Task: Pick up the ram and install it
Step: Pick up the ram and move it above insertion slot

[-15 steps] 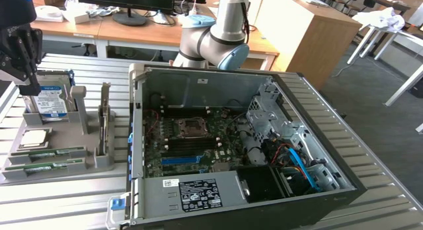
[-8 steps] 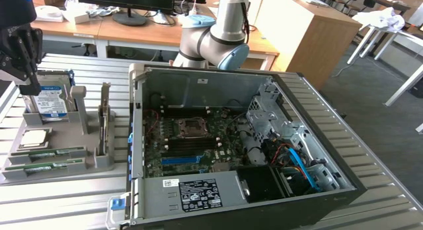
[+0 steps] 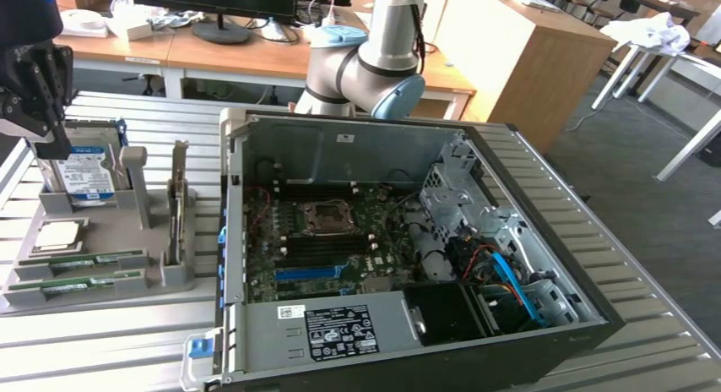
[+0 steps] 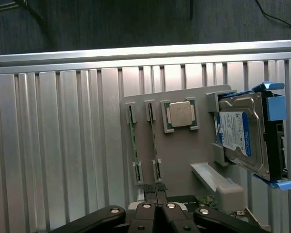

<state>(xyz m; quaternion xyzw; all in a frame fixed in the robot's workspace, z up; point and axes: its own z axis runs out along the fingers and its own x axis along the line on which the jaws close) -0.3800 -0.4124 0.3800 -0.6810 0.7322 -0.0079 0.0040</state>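
Observation:
Two ram sticks (image 3: 81, 260) (image 3: 74, 283) lie in slots at the front of a grey holder tray (image 3: 107, 295) on the exterior view's left. From the wrist they are two thin green strips standing on edge (image 4: 132, 141) (image 4: 154, 141). My gripper (image 3: 51, 147) hangs above the back of that tray, near the hard drive (image 3: 86, 174), well above the sticks. Its fingers meet tip to tip in the wrist view (image 4: 160, 190), shut, with nothing between them.
The tray also carries a square silver processor (image 4: 180, 114), a blue-labelled hard drive (image 4: 240, 138) and an upright expansion card (image 3: 177, 208). An open computer case (image 3: 586, 282) with its motherboard (image 3: 327, 240) lies to the exterior view's right on a ribbed metal table (image 4: 58, 145).

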